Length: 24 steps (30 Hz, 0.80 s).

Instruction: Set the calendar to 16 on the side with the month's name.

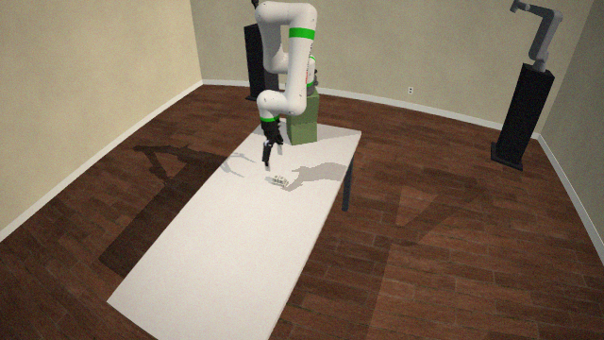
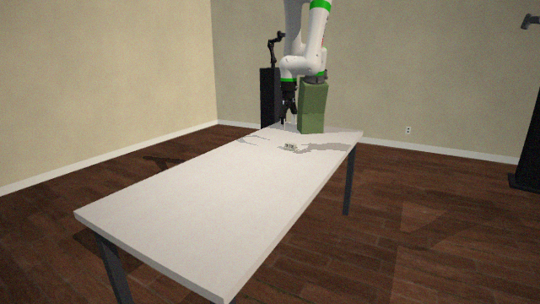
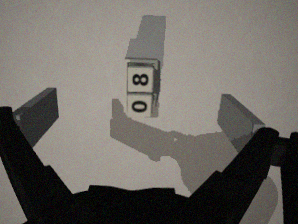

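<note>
The calendar [image 3: 143, 88] is a small pale tray with two white cubes side by side on the table. In the wrist view their top faces read 8 [image 3: 140, 79] and 0 [image 3: 139, 106]. It shows as a tiny pale block in the top view [image 1: 277, 179] and the exterior view [image 2: 290, 146]. My gripper [image 3: 138, 105] hangs above the calendar, wide open and empty, with its two fingertips well apart on either side. It also shows in the top view [image 1: 267, 155] and the exterior view [image 2: 287, 116], raised above the table. The month side is too small to read.
A green pedestal [image 1: 303, 121] holds the arm's base at the table's far end. The long white table [image 1: 241, 227] stretches toward the cameras. Black stands [image 1: 521, 115] are on the floor away from the table.
</note>
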### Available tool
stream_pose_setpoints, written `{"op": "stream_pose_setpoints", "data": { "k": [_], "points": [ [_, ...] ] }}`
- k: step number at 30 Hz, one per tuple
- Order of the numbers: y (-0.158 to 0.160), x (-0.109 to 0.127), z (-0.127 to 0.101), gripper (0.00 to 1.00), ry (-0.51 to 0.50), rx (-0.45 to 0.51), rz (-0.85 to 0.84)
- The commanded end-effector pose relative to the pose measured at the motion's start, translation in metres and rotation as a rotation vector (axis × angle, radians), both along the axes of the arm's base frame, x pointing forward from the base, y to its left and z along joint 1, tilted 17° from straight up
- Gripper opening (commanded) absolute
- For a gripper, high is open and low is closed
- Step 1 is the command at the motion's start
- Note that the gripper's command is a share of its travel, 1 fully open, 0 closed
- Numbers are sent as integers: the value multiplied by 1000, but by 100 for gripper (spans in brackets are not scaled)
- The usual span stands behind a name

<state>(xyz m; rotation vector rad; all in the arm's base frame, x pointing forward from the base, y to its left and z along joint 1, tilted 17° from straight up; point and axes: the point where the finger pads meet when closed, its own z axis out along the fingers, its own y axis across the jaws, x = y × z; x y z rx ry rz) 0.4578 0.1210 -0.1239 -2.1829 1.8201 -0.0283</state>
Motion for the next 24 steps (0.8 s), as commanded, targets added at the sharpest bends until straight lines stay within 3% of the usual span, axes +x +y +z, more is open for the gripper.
{"op": "stream_pose_setpoints", "data": {
  "k": [1, 15, 24],
  "points": [
    [-2, -2, 9, 100, 0, 0, 0],
    [-10, -9, 45, 100, 0, 0, 0],
    [-11, -10, 49, 100, 0, 0, 0]
  ]
}}
